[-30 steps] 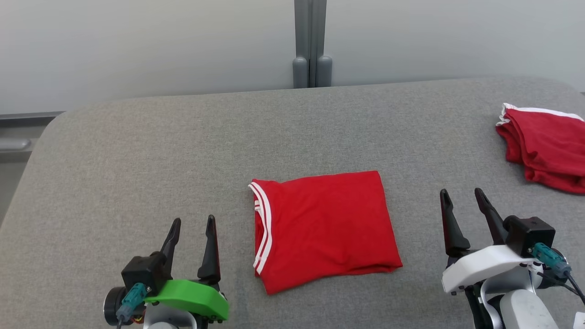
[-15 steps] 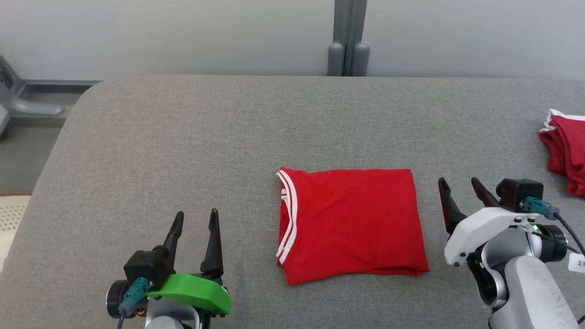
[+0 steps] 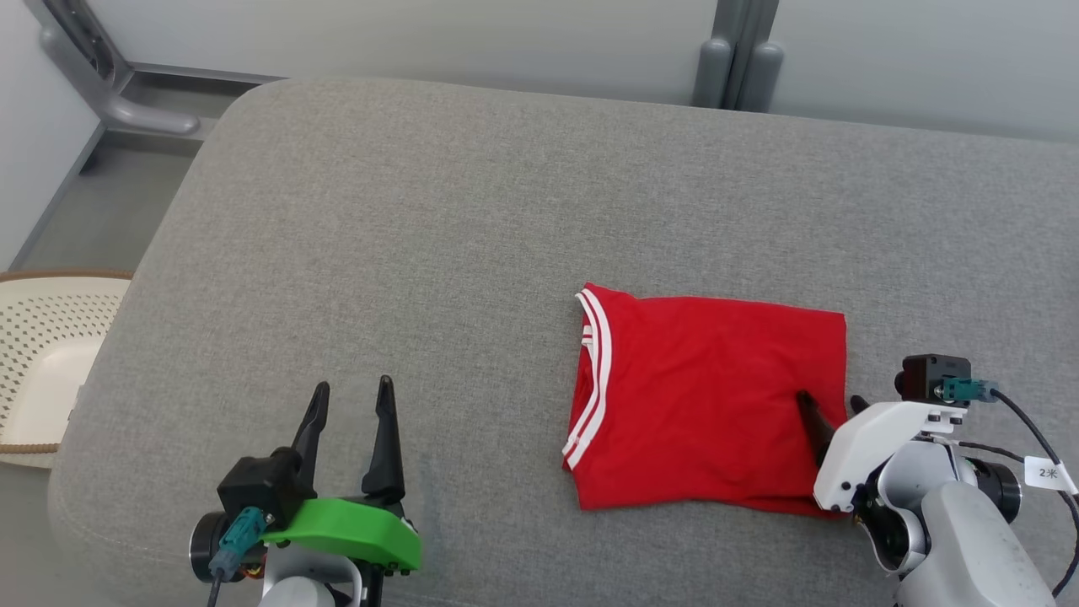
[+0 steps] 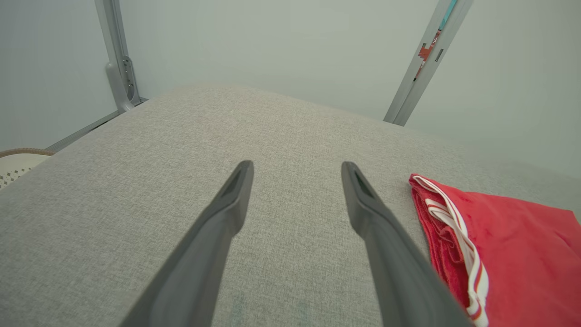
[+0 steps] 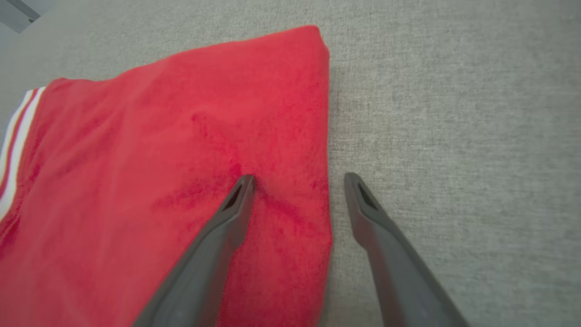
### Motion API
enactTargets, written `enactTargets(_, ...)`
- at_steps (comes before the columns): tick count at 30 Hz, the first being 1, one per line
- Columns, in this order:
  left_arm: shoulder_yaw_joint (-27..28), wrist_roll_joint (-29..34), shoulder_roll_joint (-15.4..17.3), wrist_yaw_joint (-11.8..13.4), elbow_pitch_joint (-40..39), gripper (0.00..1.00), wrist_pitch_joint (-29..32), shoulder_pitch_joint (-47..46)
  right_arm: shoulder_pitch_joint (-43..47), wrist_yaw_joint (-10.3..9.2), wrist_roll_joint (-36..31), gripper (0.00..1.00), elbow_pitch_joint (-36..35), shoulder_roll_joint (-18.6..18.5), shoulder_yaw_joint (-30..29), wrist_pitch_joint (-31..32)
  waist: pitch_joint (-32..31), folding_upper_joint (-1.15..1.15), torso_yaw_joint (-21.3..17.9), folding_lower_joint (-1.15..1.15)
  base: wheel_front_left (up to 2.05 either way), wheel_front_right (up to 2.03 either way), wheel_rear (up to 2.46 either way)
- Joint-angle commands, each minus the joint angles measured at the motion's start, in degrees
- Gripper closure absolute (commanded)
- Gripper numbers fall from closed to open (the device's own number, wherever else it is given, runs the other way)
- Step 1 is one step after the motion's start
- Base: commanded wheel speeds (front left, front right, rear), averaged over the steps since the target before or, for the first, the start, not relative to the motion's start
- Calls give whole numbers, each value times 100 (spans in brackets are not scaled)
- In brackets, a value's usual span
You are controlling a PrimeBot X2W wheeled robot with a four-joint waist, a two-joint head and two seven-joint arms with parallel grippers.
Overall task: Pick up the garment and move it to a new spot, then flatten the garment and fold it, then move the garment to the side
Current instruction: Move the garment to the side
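Leftward the head camera has swung, and the right end effector point(image 3: 829, 398) has come forward to straddle the right edge of the folded red garment point(image 3: 700, 396). One finger is over cloth, one over the grey table point(image 3: 421, 211). It is wide open and holding nothing, likely poised to pinch that edge and shift it aside. The left end effector point(image 3: 352, 385) waits open and empty, left of the garment.

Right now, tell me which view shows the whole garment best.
The head view: the folded red garment lies nearly whole on the grey cushion, with one near corner hidden. The left wrist view catches its striped end at the right border. The right wrist view, close up, cuts off its near part.
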Motion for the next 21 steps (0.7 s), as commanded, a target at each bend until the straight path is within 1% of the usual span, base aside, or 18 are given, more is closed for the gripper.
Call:
enactTargets(1,32,68,-24,-34,14,0,0,4,-72,-2,59,0,91,-40,37,80,51,0,76,0,0,0,0)
enactTargets(5,98,127,-55,-69,17,0,0,26,-198,-2,153,0,338,-75,160,322,72,0,73,0,0,0,0)
enactTargets(6,108,135,-61,-76,19,0,0,24,-233,-2,155,7,377,-92,192,336,80,0,67,0,0,0,0)
enactTargets(8,127,154,-71,-92,24,0,0,9,-325,-2,188,64,442,-104,283,354,104,0,38,0,0,0,0)
enactTargets(9,138,168,-75,-101,26,0,0,3,-383,-2,206,77,456,-108,338,353,121,0,5,0,0,0,0)
enactTargets(10,139,181,-78,-108,29,0,0,-4,-429,-2,211,100,456,-119,382,332,131,0,-20,0,0,0,0)
enactTargets(14,162,212,-87,-134,20,0,0,-17,-623,-6,255,100,404,-213,516,160,173,0,-254,0,0,0,0)
enactTargets(16,173,248,-87,-152,10,0,0,-27,-705,-7,268,100,352,-268,539,85,194,0,-441,0,0,0,0)
enactTargets(18,177,278,-92,-164,0,0,0,-58,-759,-7,280,100,283,-344,551,20,230,0,-662,0,0,0,0)
enactTargets(21,206,330,-96,-164,-46,0,1,-130,-841,-6,305,100,145,-468,534,-43,325,0,-1097,0,0,0,0)
